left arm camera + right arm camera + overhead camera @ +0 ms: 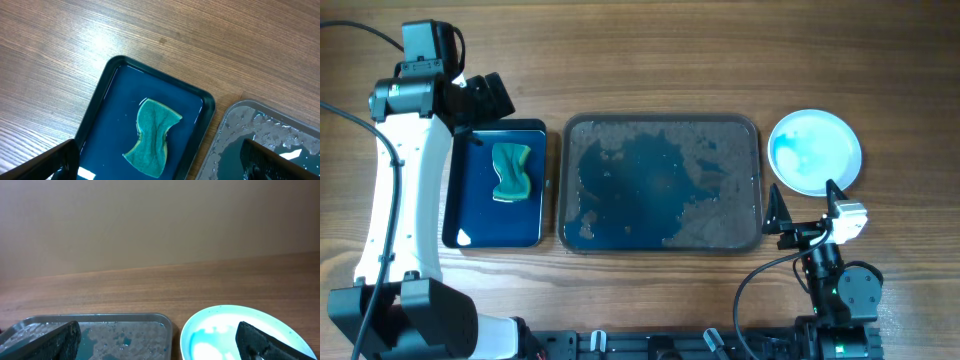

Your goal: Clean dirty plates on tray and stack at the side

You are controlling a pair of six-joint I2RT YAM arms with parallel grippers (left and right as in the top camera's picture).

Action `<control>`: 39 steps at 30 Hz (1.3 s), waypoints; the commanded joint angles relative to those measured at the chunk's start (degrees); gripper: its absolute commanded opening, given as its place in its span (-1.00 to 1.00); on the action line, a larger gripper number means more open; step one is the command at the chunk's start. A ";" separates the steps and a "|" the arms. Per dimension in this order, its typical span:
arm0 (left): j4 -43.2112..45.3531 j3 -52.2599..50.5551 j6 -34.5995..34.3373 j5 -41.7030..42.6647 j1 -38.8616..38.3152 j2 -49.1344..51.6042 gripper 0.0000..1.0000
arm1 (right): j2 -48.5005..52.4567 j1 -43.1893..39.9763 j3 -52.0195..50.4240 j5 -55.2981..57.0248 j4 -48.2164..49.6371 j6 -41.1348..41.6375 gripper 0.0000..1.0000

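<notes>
Right gripper (156, 330) and left gripper (157, 149) are hanging spread, grasping nothing.
A blue-smeared plate (215, 330) is lying just ahead of the right one's right finger, the wet tray (100, 316) ahead of its left; a sponge (152, 135) is lying beneath the left one's gap.

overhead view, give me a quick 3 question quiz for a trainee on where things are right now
1. True or false: the white plate lies on the large tray.
2. Where is the sponge? A) in the small blue-lined tray B) on the large tray C) on the plate
3. Fill in: the right gripper holds nothing, and its jaws are ____.

Key
1. False; it sits on the table, right of the large tray.
2. A
3. open
</notes>
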 commanded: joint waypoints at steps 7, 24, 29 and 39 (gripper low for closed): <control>-0.35 0.15 -0.72 0.09 0.28 0.33 1.00 | -0.20 0.33 -0.09 -0.94 0.15 0.85 1.00; 42.69 -35.45 9.86 4.44 0.26 -34.01 1.00 | -0.20 0.35 -0.09 -0.94 0.15 0.85 0.99; 59.08 -58.12 10.36 4.90 0.26 -51.80 1.00 | -0.17 0.35 -0.09 -0.94 0.15 0.85 0.99; 62.12 -78.34 16.70 7.82 0.11 -80.54 1.00 | -0.20 0.33 -0.09 -0.94 0.15 0.87 0.99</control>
